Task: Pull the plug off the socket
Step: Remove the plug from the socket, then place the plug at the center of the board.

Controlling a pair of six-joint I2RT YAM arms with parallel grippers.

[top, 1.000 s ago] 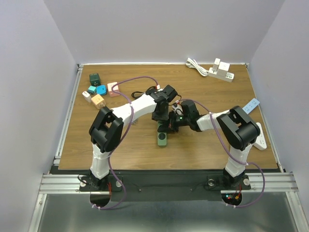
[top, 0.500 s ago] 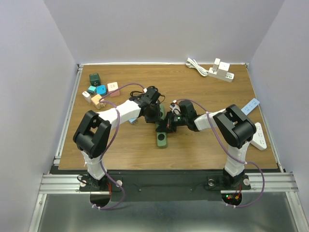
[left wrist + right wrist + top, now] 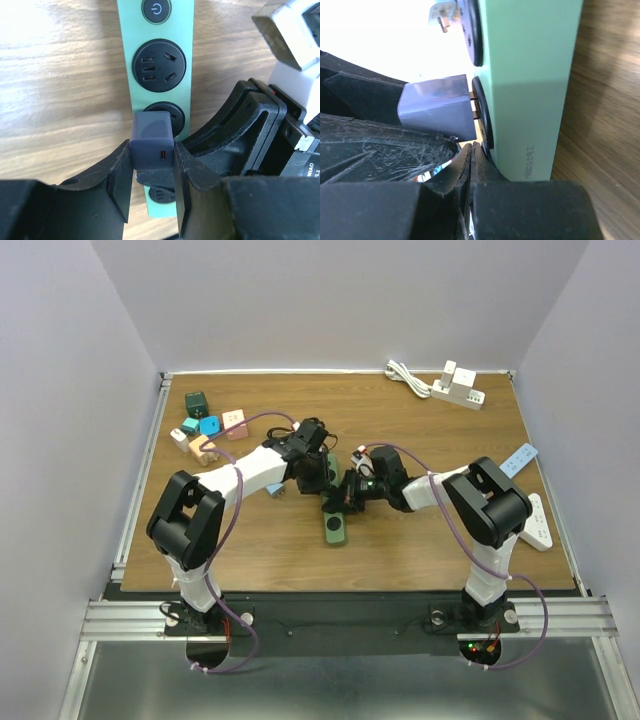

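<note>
Left arm's elbow has swung further out to the left since a second ago, with the forearm slanting in toward the middle of the wooden table (image 3: 450, 540). The blue-grey USB charger (image 3: 152, 136) sits at a socket of the green power strip (image 3: 127, 30), prongs bare across the small gap. The left gripper (image 3: 152, 152) pinches its sides. The right gripper (image 3: 470, 165), reaching in from the right with jaws pressed together, pushes on the strip just beside it.

Power symbol on socket strip (image 3: 156, 32)

Grey-blue plug (image 3: 151, 137) (prongs partly showing) sits in green socket strip (image 3: 157, 65).
</note>
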